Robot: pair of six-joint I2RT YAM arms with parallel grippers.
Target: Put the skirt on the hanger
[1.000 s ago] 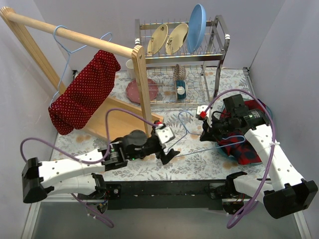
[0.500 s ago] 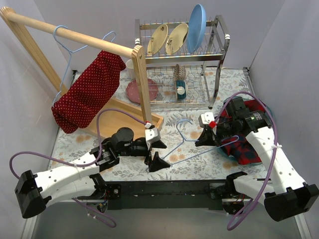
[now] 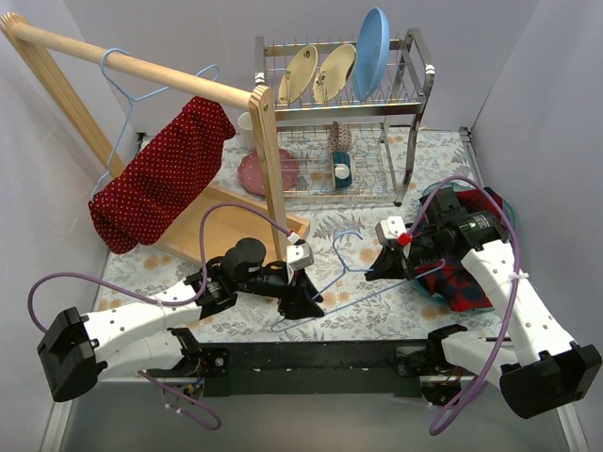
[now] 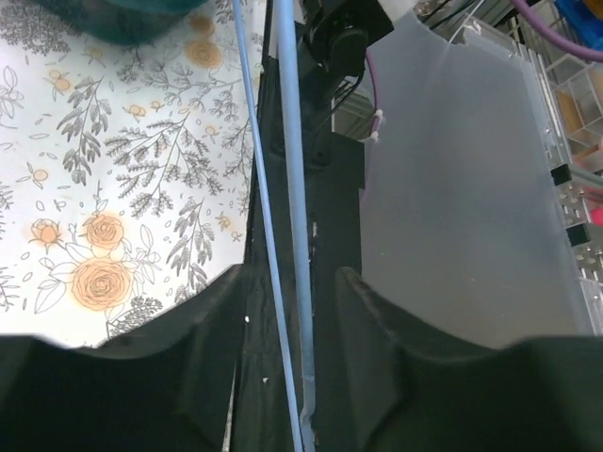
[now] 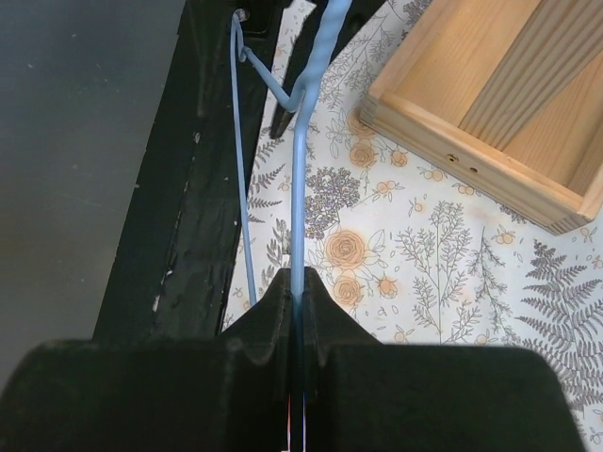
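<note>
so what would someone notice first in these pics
The red dotted skirt hanging from the wooden rail at the back left stands out first. Next, the blue wire hanger at the front middle, pinched by the right gripper, with the left gripper open around it.

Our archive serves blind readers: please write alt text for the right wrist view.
The right gripper is shut on a light blue wire hanger, which extends away above a floral tablecloth. A pale wooden frame corner sits at upper right.

Dotted cloth skirt [image 3: 160, 179], pale bare-wood rail [image 3: 132, 64], shiny metal dish rack [image 3: 377, 110], smooth blue wire hanger [image 5: 298, 188]
</note>
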